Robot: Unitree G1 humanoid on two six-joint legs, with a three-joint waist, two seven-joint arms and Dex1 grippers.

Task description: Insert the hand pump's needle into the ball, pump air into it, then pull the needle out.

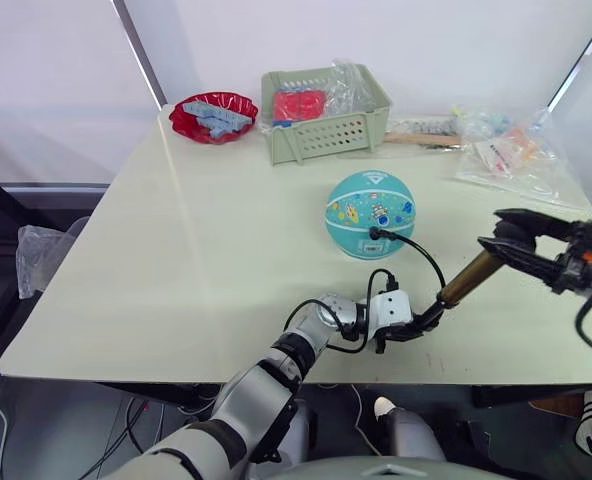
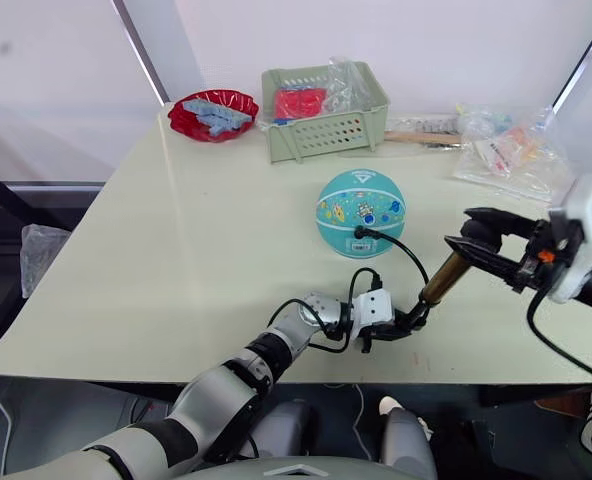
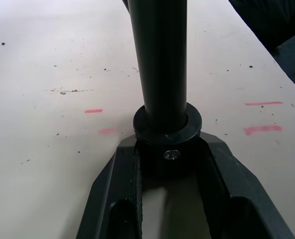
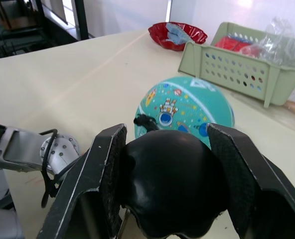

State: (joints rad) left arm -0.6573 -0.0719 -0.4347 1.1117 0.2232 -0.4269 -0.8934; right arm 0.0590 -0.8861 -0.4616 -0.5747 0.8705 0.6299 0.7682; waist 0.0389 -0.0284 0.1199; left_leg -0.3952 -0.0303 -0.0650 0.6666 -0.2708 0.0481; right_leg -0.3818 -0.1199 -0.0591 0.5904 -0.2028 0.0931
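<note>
Pale tabletop (image 1: 176,250) carries the teal printed ball (image 1: 370,213), needle fitting (image 1: 375,233) plugged in; left wrist view: my left gripper (image 3: 170,191) clamps the brass pump's base (image 3: 167,127); right wrist view: my right gripper (image 4: 165,186) squeezes the black handle (image 4: 170,186), so I'd stroke straight along the barrel

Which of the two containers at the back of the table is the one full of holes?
The pale green basket, with rows of round holes along its walls. The red bowl to its left has solid, wavy sides and holds blue pieces.
</note>
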